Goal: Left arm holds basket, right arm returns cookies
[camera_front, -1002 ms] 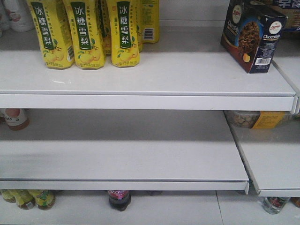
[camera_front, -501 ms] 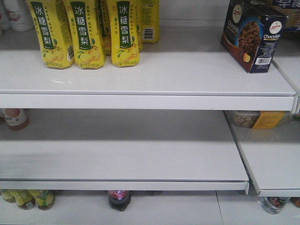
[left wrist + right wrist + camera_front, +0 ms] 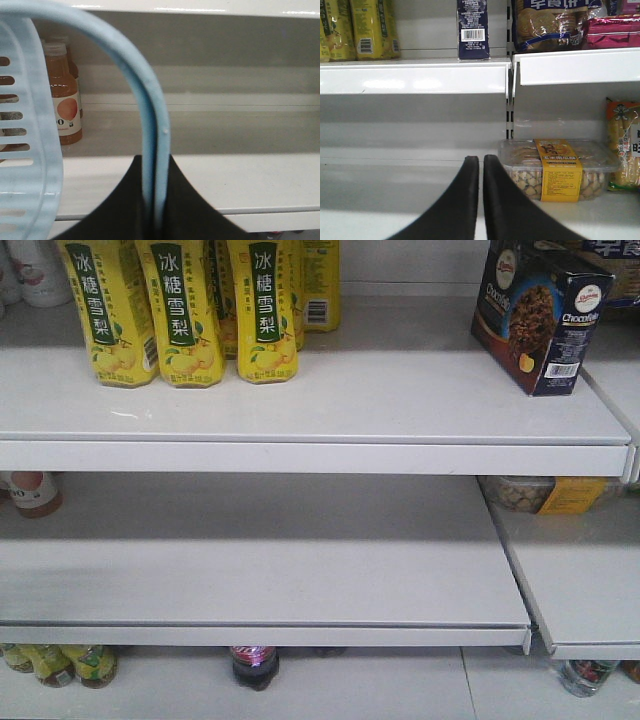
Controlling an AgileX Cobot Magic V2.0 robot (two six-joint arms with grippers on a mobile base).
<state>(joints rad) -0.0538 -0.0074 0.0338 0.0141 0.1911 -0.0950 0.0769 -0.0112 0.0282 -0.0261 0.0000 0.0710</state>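
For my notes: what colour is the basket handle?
Light blue; the basket handle shows best in the left wrist view.

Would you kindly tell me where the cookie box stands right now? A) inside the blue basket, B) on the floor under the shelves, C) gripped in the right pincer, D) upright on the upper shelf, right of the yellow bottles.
D: the cookie box stands upright on the upper shelf, apart from the yellow bottles, while the right pincer is shut on nothing.
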